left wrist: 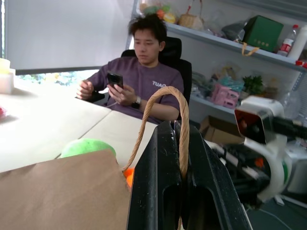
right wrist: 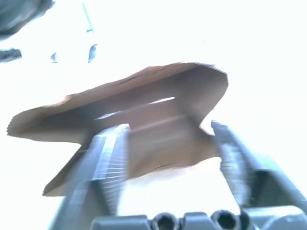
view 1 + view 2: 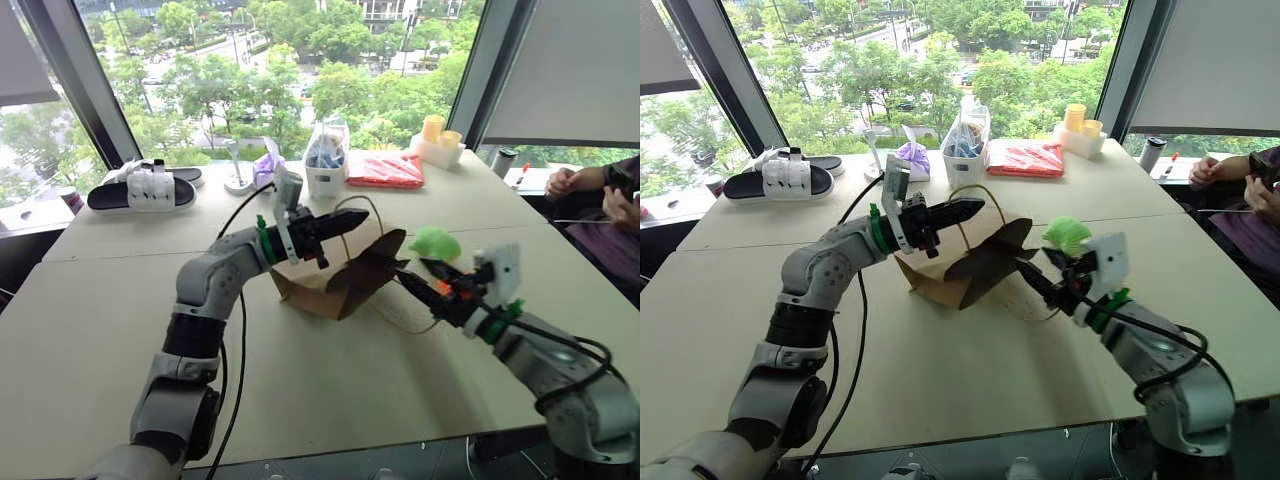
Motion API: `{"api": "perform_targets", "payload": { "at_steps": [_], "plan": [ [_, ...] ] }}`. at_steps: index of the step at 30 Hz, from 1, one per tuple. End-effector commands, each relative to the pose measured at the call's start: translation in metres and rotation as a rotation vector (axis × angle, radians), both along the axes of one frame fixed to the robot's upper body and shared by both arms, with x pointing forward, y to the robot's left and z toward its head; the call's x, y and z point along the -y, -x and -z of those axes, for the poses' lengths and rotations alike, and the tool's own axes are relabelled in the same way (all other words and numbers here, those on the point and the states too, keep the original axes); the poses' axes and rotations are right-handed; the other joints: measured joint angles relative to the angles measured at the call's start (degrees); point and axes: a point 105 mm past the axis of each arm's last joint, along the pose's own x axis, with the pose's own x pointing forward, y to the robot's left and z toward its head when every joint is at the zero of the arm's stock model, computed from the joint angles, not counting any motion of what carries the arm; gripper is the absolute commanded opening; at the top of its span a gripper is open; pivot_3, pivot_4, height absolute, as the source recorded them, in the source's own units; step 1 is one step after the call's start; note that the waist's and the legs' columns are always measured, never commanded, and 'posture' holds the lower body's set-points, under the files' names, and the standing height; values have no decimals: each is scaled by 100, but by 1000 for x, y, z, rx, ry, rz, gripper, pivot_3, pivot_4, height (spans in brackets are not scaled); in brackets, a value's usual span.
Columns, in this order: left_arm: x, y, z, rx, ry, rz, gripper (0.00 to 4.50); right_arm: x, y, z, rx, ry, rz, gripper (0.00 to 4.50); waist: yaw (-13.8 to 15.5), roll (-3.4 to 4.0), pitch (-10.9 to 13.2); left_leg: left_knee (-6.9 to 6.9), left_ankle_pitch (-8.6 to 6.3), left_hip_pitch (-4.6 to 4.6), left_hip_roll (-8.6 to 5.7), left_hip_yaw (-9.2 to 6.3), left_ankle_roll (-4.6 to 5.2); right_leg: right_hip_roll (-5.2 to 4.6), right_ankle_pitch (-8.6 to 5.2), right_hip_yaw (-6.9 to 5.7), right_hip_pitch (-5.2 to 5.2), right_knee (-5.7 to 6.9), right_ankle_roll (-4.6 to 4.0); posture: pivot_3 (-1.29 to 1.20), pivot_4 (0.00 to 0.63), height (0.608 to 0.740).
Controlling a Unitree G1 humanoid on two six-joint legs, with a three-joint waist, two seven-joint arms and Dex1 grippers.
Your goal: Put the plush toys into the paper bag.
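The left gripper point(image 3: 352, 219) pinches the cord handle point(image 1: 165, 108) between closed fingers, lifting the paper bag point(image 3: 335, 280) mid-bench. The right gripper point(image 2: 168, 148) gapes empty just beside it, with the green plush toy point(image 3: 436, 243) behind.

The pale tabletop point(image 3: 300, 400) carries the brown paper bag point(image 3: 335, 285), a green plush toy point(image 3: 435, 242), black-and-white sandals point(image 3: 145, 187), a red packet point(image 3: 385, 170), a clear plastic bag point(image 3: 326, 158) and 2 yellow cups point(image 3: 440, 130).

Bright daylight from windows point(image 3: 250, 80); right wrist view overexposed, motion-blurred; head views sharp
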Motion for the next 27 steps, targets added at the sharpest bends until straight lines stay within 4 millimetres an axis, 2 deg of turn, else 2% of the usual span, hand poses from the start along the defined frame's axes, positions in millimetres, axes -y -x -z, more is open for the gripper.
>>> {"api": "perform_targets", "payload": {
  "at_steps": [1, 2, 4, 6, 9, 12, 13, 15, 21, 24, 27],
  "plan": [
    [1, 6, -8, 42, 14, 15, 0, 36, -5, -1, 12, 82, 144, 4464, -1, 0, 0, 0, 0, 0, 0, 1, 0, 0, 0, 0, 0, 0, 0, 0, 150, 740],
    [2, 6, -8, 42, 15, 18, 0, 45, -8, 2, 6, 111, 183, 4464, -4, 0, 0, 0, 0, 0, 0, 3, 0, 0, 0, 1, 0, 0, 0, 0, 150, 740],
    [3, 6, -7, 37, 21, 16, 0, 66, -23, 29, -86, 220, 257, 4464, -8, 0, 0, 0, 0, 1, 1, 7, 0, 0, 0, 1, 0, 0, 0, 0, 150, 740],
    [4, 5, -6, 37, 20, 13, 0, 74, -33, 51, -155, 297, 270, 4464, -7, -1, 0, 1, 0, 3, 1, 11, 0, 0, 0, 3, 2, -1, 0, 0, 150, 740],
    [4, 4, -7, 37, 19, 4, 0, 78, -52, 75, -224, 296, 277, 4464, -41, 0, 0, 1, 0, 4, 2, 13, 0, 0, 0, 4, 1, 0, 0, 0, 150, 740],
    [5, 3, -7, 38, 15, -5, 0, 85, -62, 94, -283, 361, 297, 4464, -41, 0, 0, 1, 1, 8, 2, 18, 0, 0, 0, 10, 1, 1, 0, 0, 150, 740],
    [4, 3, -7, 41, 13, -8, 0, 87, -64, 95, -286, 366, 311, 3938, -32, 0, -1, 2, 1, 8, 3, 17, 0, 0, 0, 9, 3, 1, 0, 0, 150, 740],
    [2, 2, -9, 43, 14, -21, 0, 88, -67, 93, -275, 367, 315, 3166, -25, -1, -1, 3, 1, 8, 2, 17, 0, 0, 0, 9, 3, 1, 0, 0, 150, 740],
    [0, 2, -10, 41, 17, -34, 0, 87, -67, 92, -260, 362, 313, 204, -41, -2, -1, 4, 1, 9, 3, 17, 0, 1, 0, 9, 4, 2, 0, 0, 150, 740],
    [1, 2, -10, 38, 19, -33, 0, 88, -65, 77, -193, 355, 319, 70, -26, -2, -1, 5, 1, 10, 3, 17, -1, 1, 0, 10, 5, 1, 0, 0, 150, 740],
    [2, 1, -10, 38, 21, -34, 0, 82, -57, 48, -90, 337, 269, 70, -16, -1, -1, 5, 1, 9, 3, 16, -1, 0, 0, 9, 5, 2, 0, 0, 150, 740]
  ]
}}
